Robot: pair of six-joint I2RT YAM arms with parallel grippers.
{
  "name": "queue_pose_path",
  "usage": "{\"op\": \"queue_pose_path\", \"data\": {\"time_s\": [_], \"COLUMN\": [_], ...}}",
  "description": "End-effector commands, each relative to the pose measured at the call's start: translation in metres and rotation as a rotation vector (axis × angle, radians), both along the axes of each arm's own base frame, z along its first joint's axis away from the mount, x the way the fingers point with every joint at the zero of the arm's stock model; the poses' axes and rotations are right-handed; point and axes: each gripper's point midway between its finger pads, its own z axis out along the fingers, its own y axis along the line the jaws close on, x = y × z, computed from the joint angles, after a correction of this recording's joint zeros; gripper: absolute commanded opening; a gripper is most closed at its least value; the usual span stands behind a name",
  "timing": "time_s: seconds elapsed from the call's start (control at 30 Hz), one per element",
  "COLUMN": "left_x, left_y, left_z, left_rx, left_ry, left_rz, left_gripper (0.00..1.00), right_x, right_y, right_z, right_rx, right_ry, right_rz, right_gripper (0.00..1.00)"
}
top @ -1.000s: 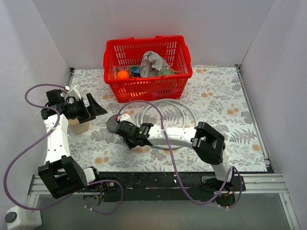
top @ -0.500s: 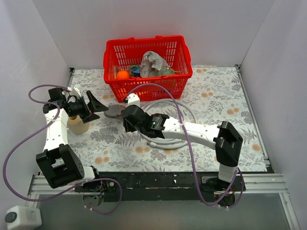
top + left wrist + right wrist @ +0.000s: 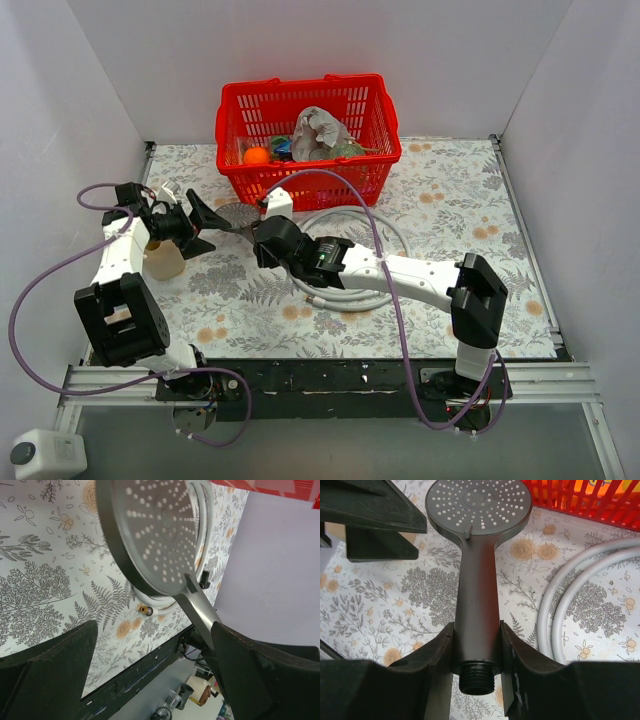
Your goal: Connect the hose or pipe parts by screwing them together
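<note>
Your right claw (image 3: 476, 665) is clenched on the dark handle of the shower head (image 3: 476, 580), low down, with the threaded end (image 3: 476, 682) poking out just past the fingers and left bare. The grip looks square, with the handle centred between the jaws.

Your left claw (image 3: 205, 228) is fully released. Its fingers straddle the space just left of the grey disc face and touch nothing.

The step in hand appears to be passing or bracing the head between the two claws. To do it well:
- Close the left claw on the neck just below the disc, not on the disc rim, which would likely slip.
- Keep the thread uncovered and pointing toward the hose (image 3: 385, 235).
- Do not release the right claw until the left has a firm hold.

The hose lies coiled on the bench (image 3: 450, 200), right of the head and near the red basket (image 3: 308, 135). Its brass end fitting (image 3: 145, 610) rests at the near side of the coil, unconnected.

On pose, the right arm stretches leftward across mid-bench, its hand raised well above the table. The left arm stands folded at the left edge, wrist turned right.
</note>
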Motion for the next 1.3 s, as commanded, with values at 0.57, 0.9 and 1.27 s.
{"op": "queue_pose_path", "data": {"time_s": [0.57,0.9,1.27], "left_x": [0.043,0.042,0.039], "left_y": [0.007,-0.002,-0.004], "left_z": [0.020,0.030,0.044], "left_rx": [-0.107,-0.180,-0.174], "left_ry": [-0.069,-0.084,-0.139], "left_rz": [0.219,0.175,0.146], "left_gripper": [0.85,0.49,0.35], "right_x": [-0.025,-0.034,-0.031], "right_y": [0.054,0.069,0.056], "right_z": [0.098,0.079,0.054], "right_rx": [0.300,0.275,0.232], "right_ry": [-0.147,-0.125,-0.099], "right_rz": [0.080,0.102,0.042], "right_gripper": [0.01,0.01,0.01]}}
